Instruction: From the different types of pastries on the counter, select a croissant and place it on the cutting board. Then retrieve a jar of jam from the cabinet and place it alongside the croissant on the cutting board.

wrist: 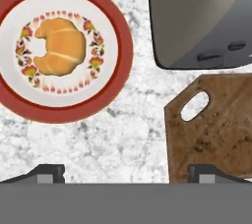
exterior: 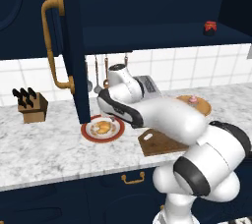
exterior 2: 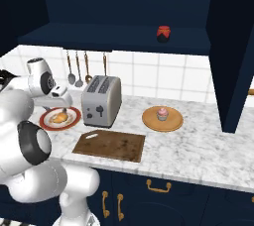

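The croissant [wrist: 60, 46] lies on a red-rimmed flowered plate [wrist: 123, 46] on the marbled counter [wrist: 98, 144]; the same croissant [exterior 2: 60, 117] shows left of the toaster. My gripper [wrist: 125, 174] hovers open above the counter, with nothing between its fingertips [wrist: 47, 173]. It is beside the plate, between it and the handle end of the dark cutting board [wrist: 216, 129]. From the right base, the gripper [exterior 2: 58, 106] hangs just over the plate. The jar of jam [exterior 2: 164, 33] stands on the shelf of the open cabinet [exterior: 147, 36]. A pink cupcake [exterior 2: 162, 113] sits on a round wooden plate.
A steel toaster [exterior 2: 101, 100] stands close behind the cutting board [exterior 2: 110, 144]. The open cabinet door [exterior: 74, 46] with its brass handle hangs just left of the plate. A knife block [exterior: 30, 104] is far left. Utensils hang on the tiled wall.
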{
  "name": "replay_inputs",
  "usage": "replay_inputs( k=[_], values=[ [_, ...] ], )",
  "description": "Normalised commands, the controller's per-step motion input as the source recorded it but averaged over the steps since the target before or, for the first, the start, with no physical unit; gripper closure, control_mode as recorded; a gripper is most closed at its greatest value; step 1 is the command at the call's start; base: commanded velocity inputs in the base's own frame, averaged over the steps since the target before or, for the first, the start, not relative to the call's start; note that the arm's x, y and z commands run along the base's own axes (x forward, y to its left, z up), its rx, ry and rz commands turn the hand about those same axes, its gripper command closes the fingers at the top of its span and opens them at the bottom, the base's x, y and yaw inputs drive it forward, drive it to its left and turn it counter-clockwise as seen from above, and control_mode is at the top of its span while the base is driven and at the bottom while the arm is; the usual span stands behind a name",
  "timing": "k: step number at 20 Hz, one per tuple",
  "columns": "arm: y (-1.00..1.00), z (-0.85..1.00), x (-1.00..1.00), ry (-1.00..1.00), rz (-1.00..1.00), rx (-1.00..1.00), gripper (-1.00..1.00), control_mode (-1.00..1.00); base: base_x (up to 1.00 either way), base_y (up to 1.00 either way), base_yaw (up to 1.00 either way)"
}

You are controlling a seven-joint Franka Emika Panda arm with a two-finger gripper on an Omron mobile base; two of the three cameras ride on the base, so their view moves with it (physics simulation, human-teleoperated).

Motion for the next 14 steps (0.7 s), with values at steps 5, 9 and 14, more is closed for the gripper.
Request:
replay_inputs(
  k=[5,9,14],
  values=[
    [0.13,-0.48,0.55,0.15,0.00,-0.02,-1.00,-1.00,0.00,0.00,0.00],
    [0.21,-0.43,0.45,0.03,0.00,-0.01,-1.00,-1.00,0.00,0.00,0.00],
    [0.19,-0.26,0.31,0.00,0.00,0.00,-1.00,-1.00,0.00,0.00,0.00]
  ],
)
